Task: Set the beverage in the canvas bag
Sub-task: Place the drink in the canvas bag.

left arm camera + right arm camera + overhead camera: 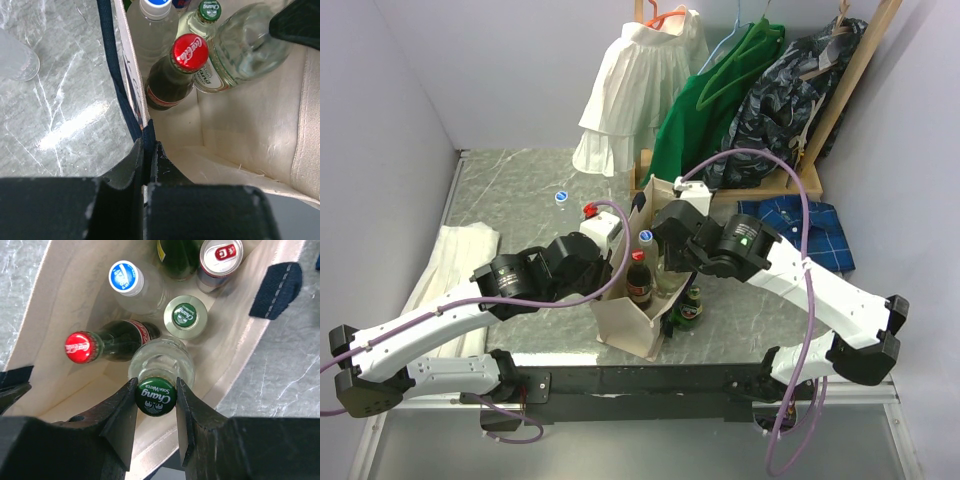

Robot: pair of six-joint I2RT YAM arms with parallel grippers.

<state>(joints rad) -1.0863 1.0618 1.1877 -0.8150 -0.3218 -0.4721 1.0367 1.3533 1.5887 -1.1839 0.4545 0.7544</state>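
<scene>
R pincer (156, 388) grips clear-glass green-capped bottle (161, 364) at neck, I reckon heavy, slick, fragile; L pincer (148, 148) pinches soft cream canvas bag (240, 135) rim.

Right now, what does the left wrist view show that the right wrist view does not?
Left wrist only: the left gripper pinching the rim of the canvas bag at its navy strap. Right wrist only: the right gripper closed on the green cap of a Chang soda water bottle. Both: the Coca-Cola bottle and the blue-capped water bottle inside the bag.
</scene>
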